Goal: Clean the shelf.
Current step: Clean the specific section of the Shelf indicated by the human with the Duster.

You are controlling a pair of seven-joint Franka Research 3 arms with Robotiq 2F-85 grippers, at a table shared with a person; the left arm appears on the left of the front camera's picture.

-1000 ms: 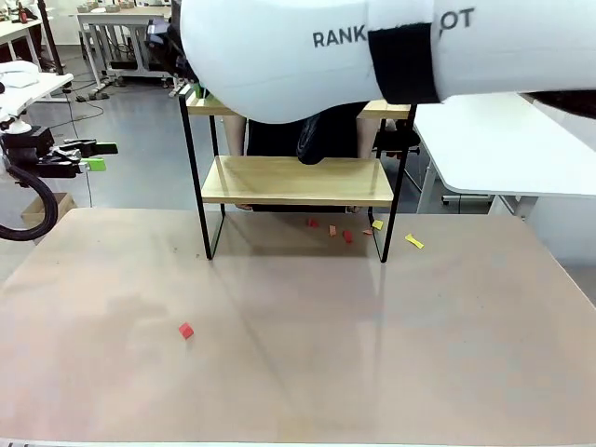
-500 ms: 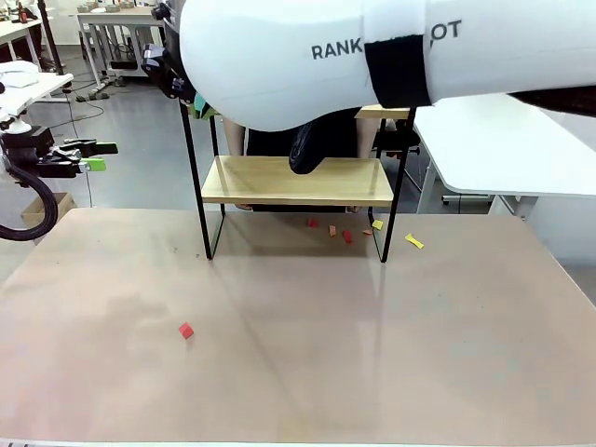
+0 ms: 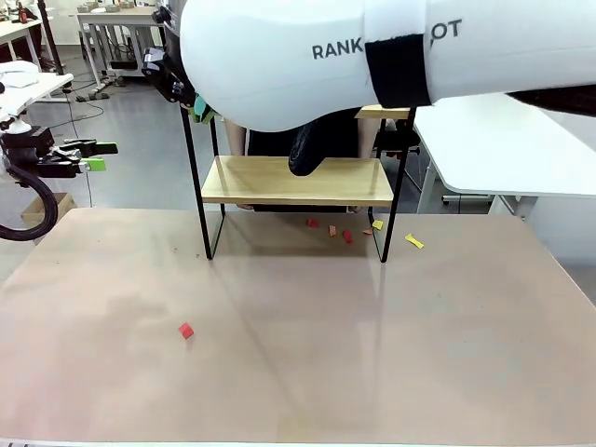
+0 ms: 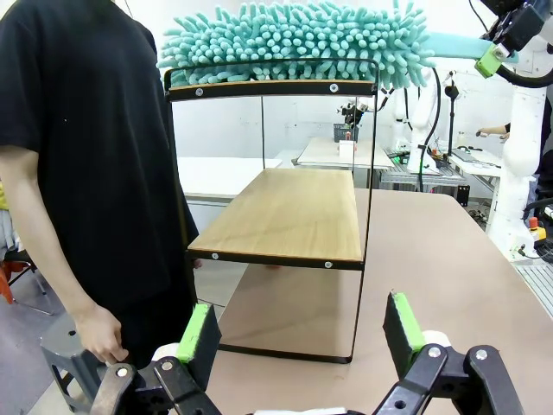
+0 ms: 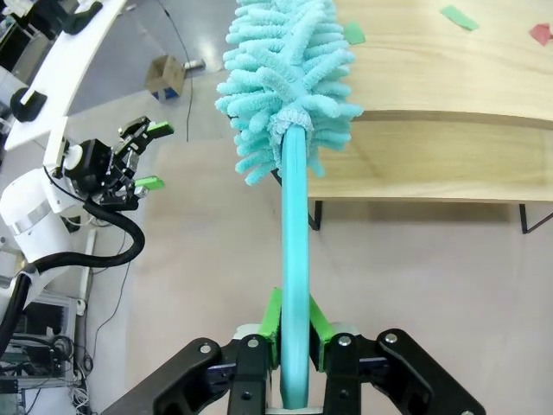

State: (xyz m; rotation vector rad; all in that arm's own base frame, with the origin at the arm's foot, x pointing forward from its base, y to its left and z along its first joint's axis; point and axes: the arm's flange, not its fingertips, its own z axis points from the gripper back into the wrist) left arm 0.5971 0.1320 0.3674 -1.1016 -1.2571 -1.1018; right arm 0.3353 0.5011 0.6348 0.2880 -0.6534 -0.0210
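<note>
Duster up on the top tier, long handle doing the reaching

Right gripper is clamped low on the teal handle, so the fluffy head lies over one end of the shelf at the table's far side, where paper scraps sit. Left gripper hangs wide open off to the side, out of the way I'd guess.

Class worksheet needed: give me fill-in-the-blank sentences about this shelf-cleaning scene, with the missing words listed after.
The right gripper is shut on the duster's ____.
The duster's head lies on the shelf's ____ board.
The left gripper is ____.
The person beside the shelf wears a ____ shirt.
Missing words: handle; top; open; black.
</note>
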